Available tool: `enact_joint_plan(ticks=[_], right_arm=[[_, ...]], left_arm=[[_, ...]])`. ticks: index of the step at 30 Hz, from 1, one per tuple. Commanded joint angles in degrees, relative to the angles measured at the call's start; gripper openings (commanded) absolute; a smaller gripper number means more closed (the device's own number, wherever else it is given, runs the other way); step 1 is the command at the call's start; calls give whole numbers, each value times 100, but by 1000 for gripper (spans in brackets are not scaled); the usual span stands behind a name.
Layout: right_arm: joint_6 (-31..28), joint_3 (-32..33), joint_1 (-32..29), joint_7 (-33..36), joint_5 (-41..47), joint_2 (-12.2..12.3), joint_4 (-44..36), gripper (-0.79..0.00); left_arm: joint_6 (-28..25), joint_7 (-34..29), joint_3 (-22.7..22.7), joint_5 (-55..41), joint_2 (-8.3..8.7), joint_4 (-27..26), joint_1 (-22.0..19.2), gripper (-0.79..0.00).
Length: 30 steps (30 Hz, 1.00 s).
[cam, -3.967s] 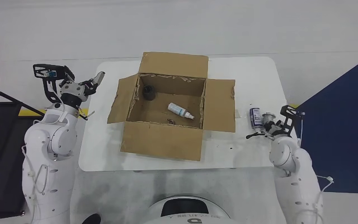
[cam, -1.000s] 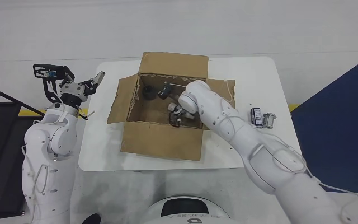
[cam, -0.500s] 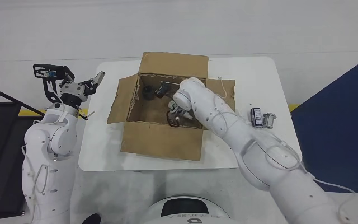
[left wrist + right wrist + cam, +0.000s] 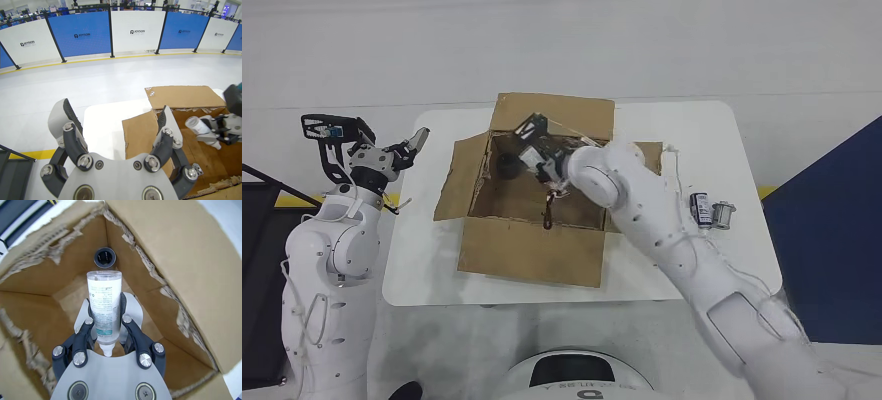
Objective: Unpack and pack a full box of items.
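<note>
An open cardboard box [image 4: 532,250] stands in the middle of the white table [image 4: 692,130]. My right gripper [image 4: 105,300] is inside it, shut on a white bottle [image 4: 104,289] whose cap points back at the wrist. The top view has that gripper [image 4: 542,160] near the box's back left part. In the left wrist view the bottle [image 4: 196,126] hangs above the box floor. A black round object [image 4: 105,256] lies in the box corner beyond the bottle. My left gripper [image 4: 115,117] is open and holds nothing, off the table's left edge, beside the box's left flap [image 4: 140,132].
A small can [image 4: 700,208] and a clear object [image 4: 723,214] lie on the table right of the box. A small grey piece [image 4: 197,168] rests on the box floor. The box flaps [image 4: 552,115] stand outward with torn edges.
The right arm came from the table's right side into the box, closed on the bottle lying on the floor and lifted it toward the back left. The left arm has kept still.
</note>
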Motion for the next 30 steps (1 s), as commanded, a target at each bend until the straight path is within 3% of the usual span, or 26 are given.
enact_joint_plan(ticks=[1,8,15,22,30], right_arm=[[-7,630,-783,-201,-65,167,-1278,-785],[440,1805,-2560,-1828,-380,386,-3219,-785],[1073,2990,-4001,-2522,-329,492,-4178,-785],[2276,4002,-5297,-3152,233,472,-4380,-785],[2768,4989,-5493,-2712,1107,483,-3937,-785]], left_arm=[[0,0,0,0,0,0,0,0],[0,0,0,0,0,0,0,0],[0,0,0,0,0,0,0,0],[0,0,0,0,0,0,0,0],[0,0,0,0,0,0,0,0]])
